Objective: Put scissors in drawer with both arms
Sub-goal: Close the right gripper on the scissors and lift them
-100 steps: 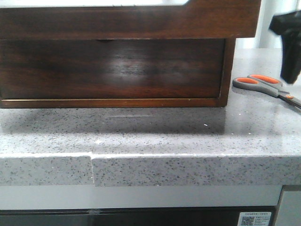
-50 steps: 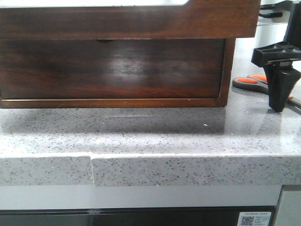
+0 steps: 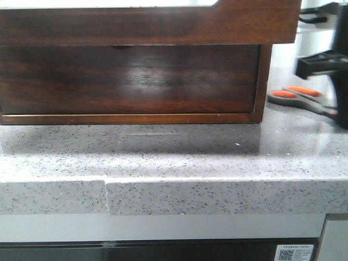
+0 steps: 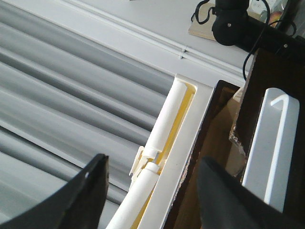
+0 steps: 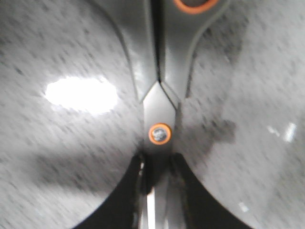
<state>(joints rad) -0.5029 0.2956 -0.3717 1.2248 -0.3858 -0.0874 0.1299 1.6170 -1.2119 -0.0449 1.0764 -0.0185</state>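
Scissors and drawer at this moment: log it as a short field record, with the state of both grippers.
scissors: flat on the grey countertop, right of the wooden cabinet
drawer: appears closed
right gripper: down at the scissors, fingers straddling the blades just below the orange pivot; not clear whether closed on them
left gripper: open, holding nothing, up behind the cabinet
scissors in drawer: not yet
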